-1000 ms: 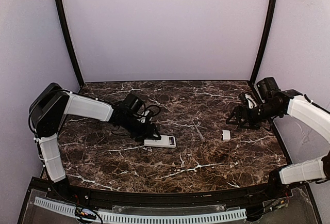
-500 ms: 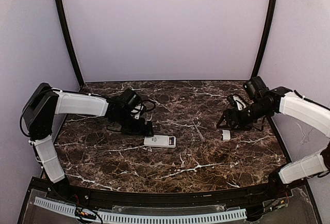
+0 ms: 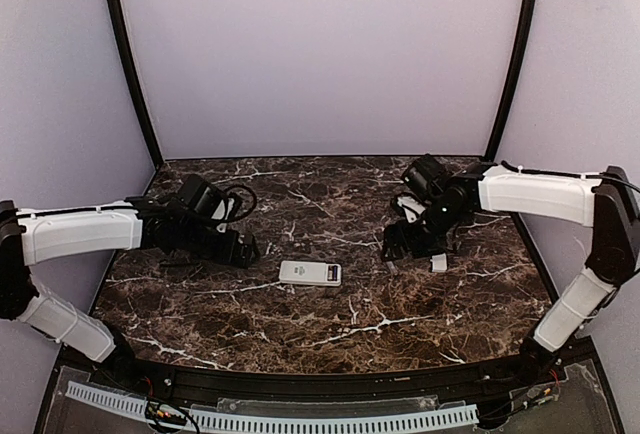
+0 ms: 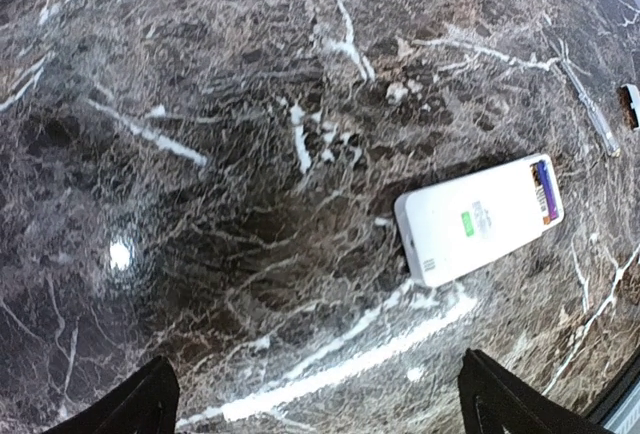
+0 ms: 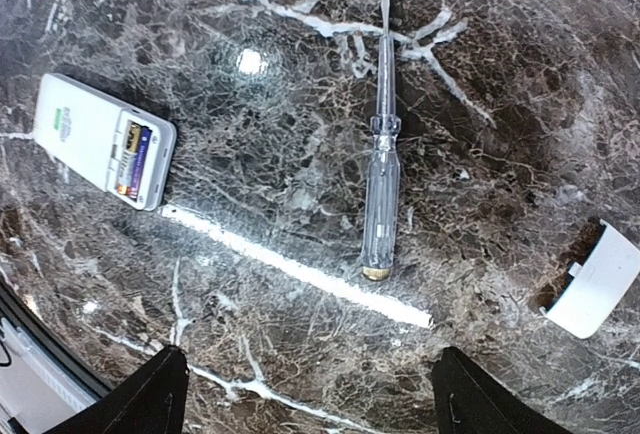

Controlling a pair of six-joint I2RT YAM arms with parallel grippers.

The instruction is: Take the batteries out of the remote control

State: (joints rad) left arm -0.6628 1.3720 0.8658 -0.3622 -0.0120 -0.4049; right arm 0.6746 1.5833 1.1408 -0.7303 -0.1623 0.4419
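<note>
Top external | left claw (image 3: 246, 251) wide, backed off remote control (image 3: 310, 273) | right claw (image 3: 393, 248) wide, moved in near screwdriver (image 5: 381, 169)

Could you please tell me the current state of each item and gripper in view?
remote control: lying back up, compartment uncovered, batteries inside.
battery cover: off, lying flat apart from the remote.
screwdriver: lying flat, not held.
left gripper: open, empty.
right gripper: open, empty.

Dark veined marble table (image 3: 330, 339), pale lilac walls (image 3: 320, 54).
</note>
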